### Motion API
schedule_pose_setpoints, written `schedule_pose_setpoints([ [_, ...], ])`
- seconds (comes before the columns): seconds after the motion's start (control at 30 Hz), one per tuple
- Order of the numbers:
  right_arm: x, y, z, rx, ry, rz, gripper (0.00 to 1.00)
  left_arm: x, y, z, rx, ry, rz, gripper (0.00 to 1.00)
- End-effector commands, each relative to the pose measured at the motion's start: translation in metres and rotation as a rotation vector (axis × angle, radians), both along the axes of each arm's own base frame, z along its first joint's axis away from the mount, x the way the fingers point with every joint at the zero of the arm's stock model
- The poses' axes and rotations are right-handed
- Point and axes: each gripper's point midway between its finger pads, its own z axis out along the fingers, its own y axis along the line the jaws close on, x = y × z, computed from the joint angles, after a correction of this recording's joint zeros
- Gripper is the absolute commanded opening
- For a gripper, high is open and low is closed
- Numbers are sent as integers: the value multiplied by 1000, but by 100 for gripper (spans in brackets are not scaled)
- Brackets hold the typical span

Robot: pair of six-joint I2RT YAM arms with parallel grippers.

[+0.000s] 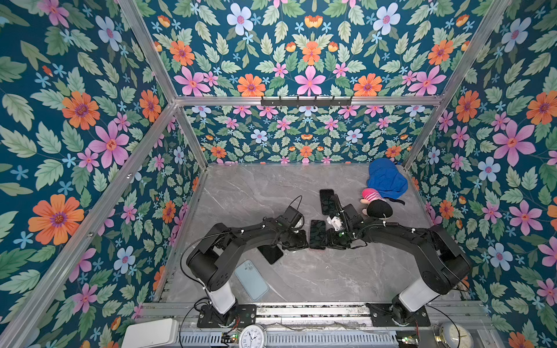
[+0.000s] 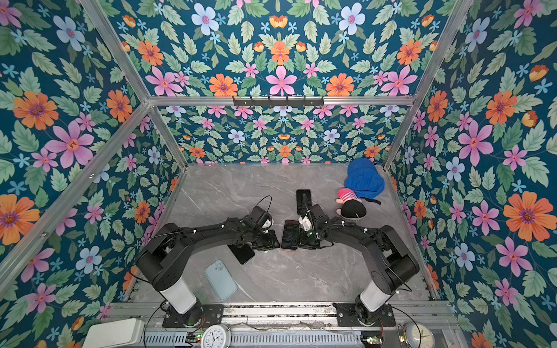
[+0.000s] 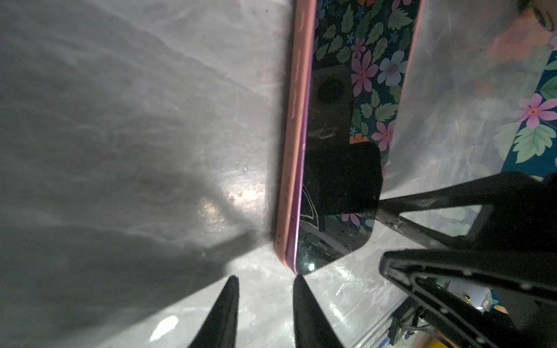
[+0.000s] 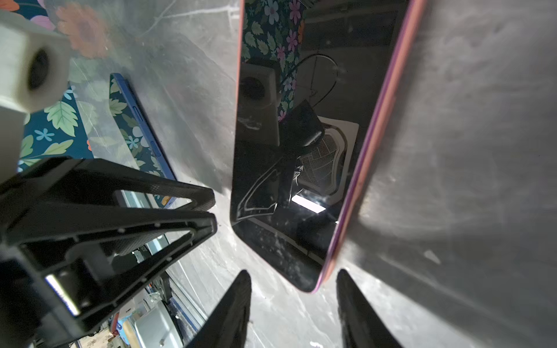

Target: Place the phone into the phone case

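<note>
Black tapered fingertips (image 3: 232, 301) of the left gripper (image 3: 266, 301) fill the near edge of the left wrist view. They stand apart with only bare tabletop between them. One tip sits just beside the near corner of the dark-screened phone (image 3: 337, 120), and nothing is gripped. That phone lies face up in the pink silicone phone case (image 3: 294, 120) on the grey marble-patterned tabletop (image 1: 256, 192), its glossy screen mirroring the floral walls. Along the long side facing this camera a thin purple strip of the phone's frame shows above the pink rim. In the right wrist view the right gripper (image 4: 294, 296) also has its jaws spread. The opposite near corner of the cased phone reaches just in between its tips, and neither tip clearly presses on it. Both top views show the cased phone near the middle of the table, lengthwise toward the back wall. The left gripper is close at its left long side and the right gripper close at its right. A second black slab phone (image 1: 326, 201) lies behind the right gripper, partly covered by it. A third dark phone (image 1: 271, 255) pokes out from under the left arm. Nearer the front rail a pale blue slab with a camera cluster at one corner (image 1: 251, 280) rests flat beside the left arm's base; whether it is a phone or a case I cannot tell. At the back right lie a plush doll with black hair and a pink striped body (image 1: 376, 206) and a crumpled blue cloth (image 1: 387, 179).
</note>
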Motion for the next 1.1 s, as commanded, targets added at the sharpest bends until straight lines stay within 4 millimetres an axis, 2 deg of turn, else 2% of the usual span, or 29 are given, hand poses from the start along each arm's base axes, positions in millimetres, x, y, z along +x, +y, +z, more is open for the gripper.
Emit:
schedule_pose_setpoints([
  [0.0,3,2,-2,4,3,-10,47,5,-5,0,-19,-15,3,31],
  [0.27,3,4,-2,17,8,-12,47,7,-9,3,-46,-28,4,30],
  [0.3,4,5,-1,21,6,-13,47,7,-10,2,-50,-28,3,28],
  [0.33,2,4,-12,8,34,-12,47,8,-12,2,-56,-29,2,23],
  [0.37,1,4,-13,9,38,-12,47,9,-13,1,-60,-28,3,21],
  [0.6,0,6,-19,11,52,-8,46,8,-17,1,-79,-21,-2,19],
  [0.83,-1,6,-20,12,55,-7,45,3,-15,-10,-69,8,-6,5],
  [1.07,-2,7,-21,15,56,-6,45,1,-13,-15,-60,22,-6,4],
])
